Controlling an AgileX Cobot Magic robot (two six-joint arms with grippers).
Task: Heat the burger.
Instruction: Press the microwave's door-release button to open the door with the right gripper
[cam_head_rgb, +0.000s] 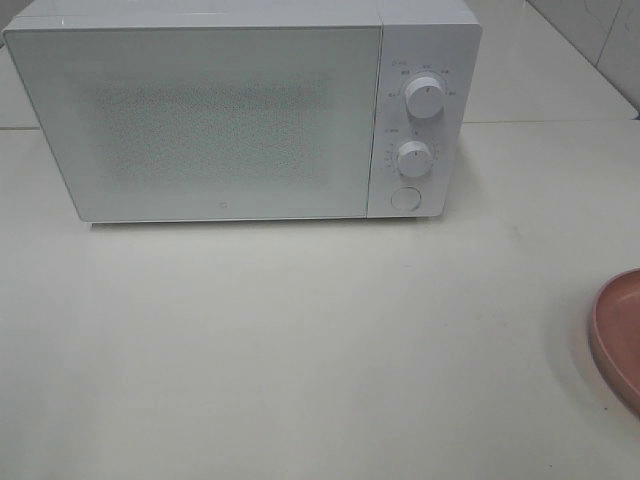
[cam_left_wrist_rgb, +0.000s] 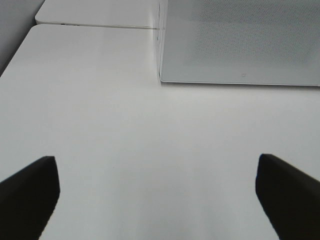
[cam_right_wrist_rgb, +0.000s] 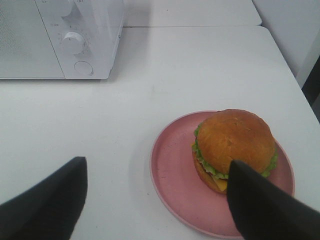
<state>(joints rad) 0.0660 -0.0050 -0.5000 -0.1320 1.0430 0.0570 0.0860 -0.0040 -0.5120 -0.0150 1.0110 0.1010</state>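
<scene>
The burger (cam_right_wrist_rgb: 234, 139), with a glossy brown bun and a green lettuce frill, sits on a pink plate (cam_right_wrist_rgb: 172, 175) in the right wrist view. My right gripper (cam_right_wrist_rgb: 155, 200) hovers open above the plate's near side, and one of its fingers (cam_right_wrist_rgb: 265, 210) covers the burger's near edge. The white microwave (cam_head_rgb: 200, 120) stands at the back of the table with its door closed. My left gripper (cam_left_wrist_rgb: 157, 200) is open over bare table in front of the microwave's (cam_left_wrist_rgb: 240, 45) left corner. Neither gripper nor the burger shows in the exterior high view.
The microwave has two knobs (cam_head_rgb: 425, 100) (cam_head_rgb: 413, 158) and a round button (cam_head_rgb: 404, 198) on its right panel. Only a slice of the pink plate (cam_head_rgb: 620, 335) shows at the right edge of the exterior high view. A wall rises at the table's right side.
</scene>
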